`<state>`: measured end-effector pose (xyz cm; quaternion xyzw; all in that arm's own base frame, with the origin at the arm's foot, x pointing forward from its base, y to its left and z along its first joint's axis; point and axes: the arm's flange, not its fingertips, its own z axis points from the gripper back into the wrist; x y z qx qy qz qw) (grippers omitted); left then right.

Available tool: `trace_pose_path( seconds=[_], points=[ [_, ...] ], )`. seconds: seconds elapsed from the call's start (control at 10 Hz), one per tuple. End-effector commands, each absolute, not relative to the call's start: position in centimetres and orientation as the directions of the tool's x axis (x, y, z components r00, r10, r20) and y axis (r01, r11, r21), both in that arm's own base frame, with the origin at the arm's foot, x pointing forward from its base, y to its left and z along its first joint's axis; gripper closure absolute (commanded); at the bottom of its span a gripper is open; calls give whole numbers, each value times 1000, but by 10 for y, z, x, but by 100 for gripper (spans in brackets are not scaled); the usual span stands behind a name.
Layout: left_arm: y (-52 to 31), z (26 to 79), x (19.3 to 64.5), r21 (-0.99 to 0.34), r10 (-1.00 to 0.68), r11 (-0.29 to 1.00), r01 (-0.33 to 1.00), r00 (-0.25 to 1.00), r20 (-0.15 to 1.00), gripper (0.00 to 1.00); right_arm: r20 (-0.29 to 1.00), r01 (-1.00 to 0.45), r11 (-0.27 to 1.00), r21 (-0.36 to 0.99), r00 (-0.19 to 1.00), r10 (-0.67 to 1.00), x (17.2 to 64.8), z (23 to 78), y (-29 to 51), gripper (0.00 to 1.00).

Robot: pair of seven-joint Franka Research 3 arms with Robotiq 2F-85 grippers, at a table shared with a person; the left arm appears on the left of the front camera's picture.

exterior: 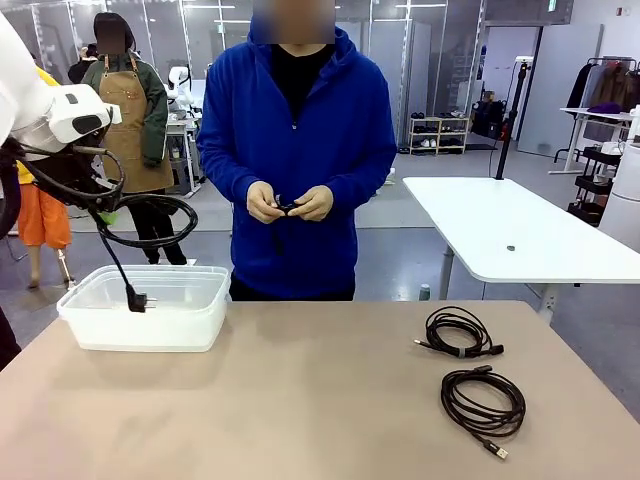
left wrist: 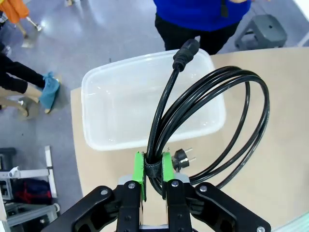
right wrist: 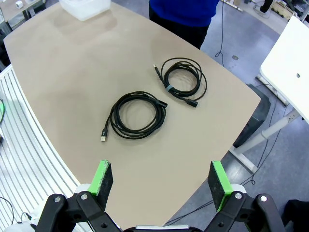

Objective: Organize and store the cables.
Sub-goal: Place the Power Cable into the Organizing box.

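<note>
My left gripper (left wrist: 153,166) is shut on a coiled black power cable (left wrist: 217,121), pinching it at its strap. It hangs in the air over the clear plastic bin (left wrist: 111,130), with one plug (exterior: 134,298) dangling into the bin (exterior: 100,325). Two more coiled cables lie on the table's right side: a black one (exterior: 458,332) farther back and another black one (exterior: 483,400) nearer the front. In the right wrist view they are the black coil (right wrist: 182,79) and the other black coil (right wrist: 136,115), well below my open right gripper (right wrist: 161,180). The person's hands (exterior: 290,203) hold a small dark cord.
The person in a blue hoodie (exterior: 295,140) stands at the table's far edge, just right of the bin. The tan tabletop (exterior: 300,400) between the bin and the two coils is bare. A white table (exterior: 520,230) stands behind at the right.
</note>
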<state>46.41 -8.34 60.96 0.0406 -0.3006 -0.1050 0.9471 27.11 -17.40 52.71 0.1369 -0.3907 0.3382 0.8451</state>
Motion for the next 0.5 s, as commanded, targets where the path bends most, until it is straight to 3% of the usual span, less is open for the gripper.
trace_pose_path(
  seconds=[0.0, 0.1, 0.4],
  points=[
    [-89, 622, 474, 128, -264, 964, 231, 817, 513, 83, 757, -688, 725, -36, 455, 469, 270, 527, -176, 0],
    [-83, 610, 464, 140, -223, 975, 175, 797, 561, 83, 757, -688, 725, -36, 455, 469, 270, 527, -176, 0],
    [-83, 610, 464, 140, -223, 975, 175, 797, 561, 83, 757, -688, 725, -36, 455, 469, 270, 527, -176, 0]
  ],
)
